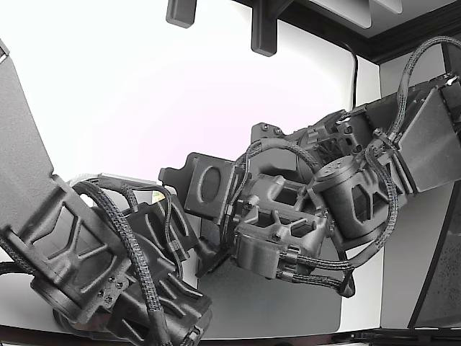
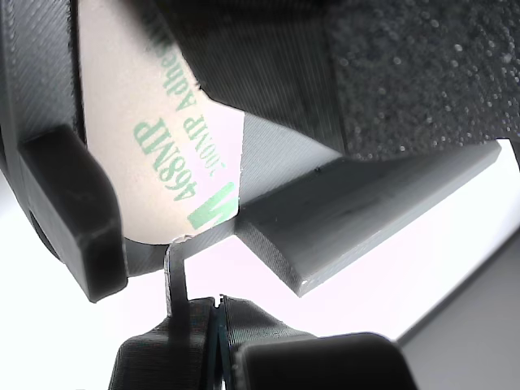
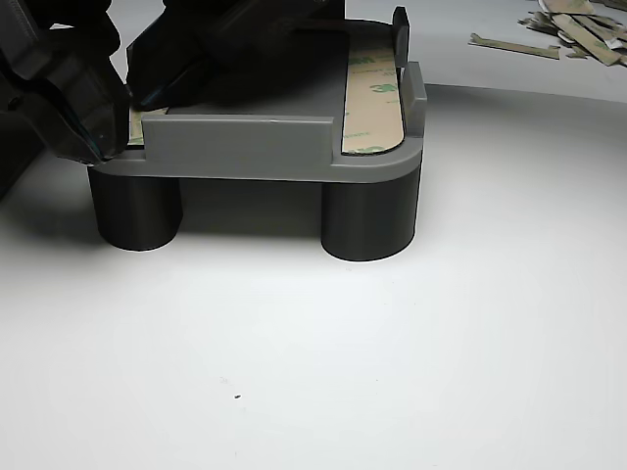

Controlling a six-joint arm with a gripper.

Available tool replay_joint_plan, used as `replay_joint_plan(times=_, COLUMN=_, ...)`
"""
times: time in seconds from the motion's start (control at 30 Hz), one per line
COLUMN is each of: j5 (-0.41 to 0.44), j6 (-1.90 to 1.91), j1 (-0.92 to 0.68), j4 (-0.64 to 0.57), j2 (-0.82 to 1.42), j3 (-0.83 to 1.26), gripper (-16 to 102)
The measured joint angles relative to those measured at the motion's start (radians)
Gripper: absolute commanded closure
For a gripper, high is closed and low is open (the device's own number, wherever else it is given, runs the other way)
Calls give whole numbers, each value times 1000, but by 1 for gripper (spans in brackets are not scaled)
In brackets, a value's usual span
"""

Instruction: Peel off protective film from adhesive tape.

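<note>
On the white table (image 3: 411, 372): you see a grey fixture (image 3: 245, 147) standing on dark round legs (image 3: 370, 217).
Fixture top: two tan liner-covered tape strips lie in it, one along each side as the other view shows them.
Far strip: the tape strip (image 3: 372, 93) on that view's right lies flat in its slot, green print facing up, apparently untouched.
Near strip: the second strip (image 2: 154, 138) fills your wrist view, tan with green "468MP" lettering, its rounded end beside a grey wall of the fixture.
Gripper: your gripper (image 2: 213, 333) sits at that rounded end, jaws drawn together.
Other view: the gripper (image 3: 93, 117) covers the left corner of the fixture.
Scraps: peeled liner pieces (image 3: 573, 29) lie well apart, at the table's far right corner.
Exterior view: two black arms (image 1: 288, 209) crowd the frame; the fixture is hidden.
</note>
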State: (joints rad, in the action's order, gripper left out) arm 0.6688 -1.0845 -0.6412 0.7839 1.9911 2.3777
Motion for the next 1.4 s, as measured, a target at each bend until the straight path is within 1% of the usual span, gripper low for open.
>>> replay_joint_plan(times=1.4, j5=-5, j6=9, j1=2, j4=11, j2=-11, j3=-18, gripper=97)
